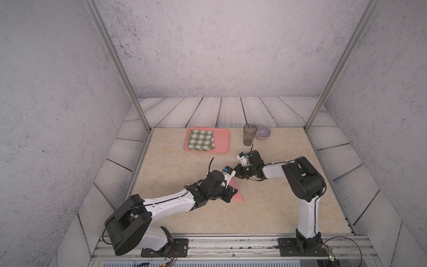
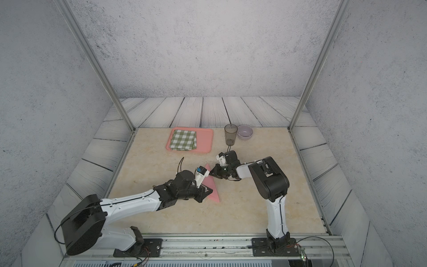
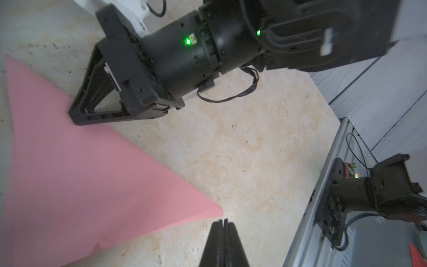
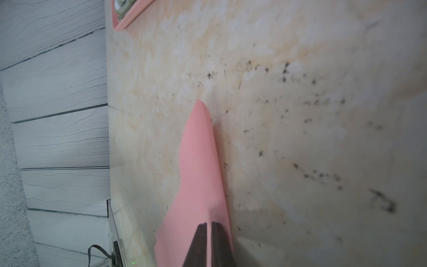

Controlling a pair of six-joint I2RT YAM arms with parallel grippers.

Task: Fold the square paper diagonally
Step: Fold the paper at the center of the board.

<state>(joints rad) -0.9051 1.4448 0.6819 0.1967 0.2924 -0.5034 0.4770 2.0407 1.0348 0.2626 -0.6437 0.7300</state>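
The square paper (image 1: 238,194) (image 2: 213,190) lies on the tabletop folded into a pink triangle (image 3: 80,173), partly hidden under my left arm in both top views. My left gripper (image 1: 233,196) (image 2: 206,194) is shut, and its tips (image 3: 223,220) hover above the triangle's near pointed corner with nothing between them. My right gripper (image 1: 235,175) (image 2: 211,174) is shut to a thin slit. Its tips (image 3: 75,118) rest on the long folded edge of the paper (image 4: 198,161), further along towards the far corner. In the right wrist view the fingers (image 4: 201,242) overlie the pink sheet.
A salmon-pink tray (image 1: 223,138) (image 2: 205,138) holding a green-and-white checked cloth (image 1: 201,139) stands at the back left. Behind the right arm are a dark translucent cup (image 1: 249,135) and a pale bowl (image 1: 263,131). Metal posts and wood-look panels enclose the table.
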